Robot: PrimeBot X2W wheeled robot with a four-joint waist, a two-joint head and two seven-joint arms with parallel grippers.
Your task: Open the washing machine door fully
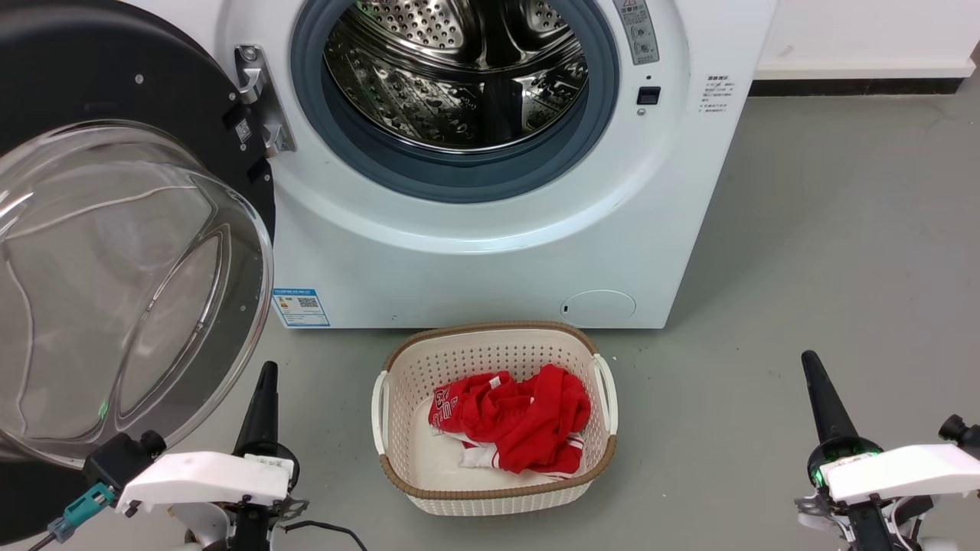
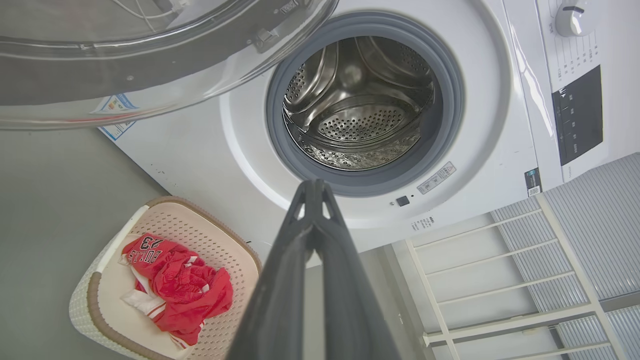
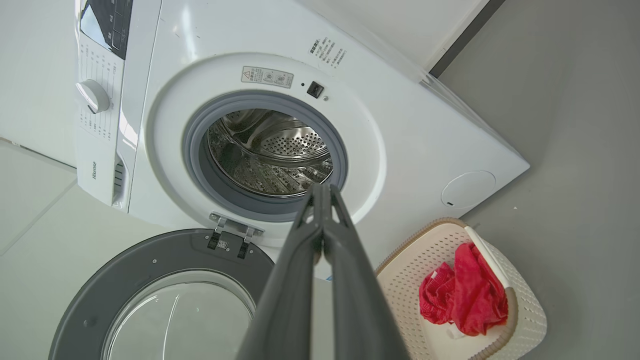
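Fingers of the left gripper [image 1: 266, 379] are pressed together and nothing is held between them; the same is seen at the right gripper [image 1: 814, 375]. The washing machine door [image 1: 122, 283] is swung wide on its hinge, at the left of the washing machine [image 1: 475, 252] and near the left gripper. A basket [image 1: 490, 333] with red clothing [image 1: 521, 417] is placed on the floor before the machine.
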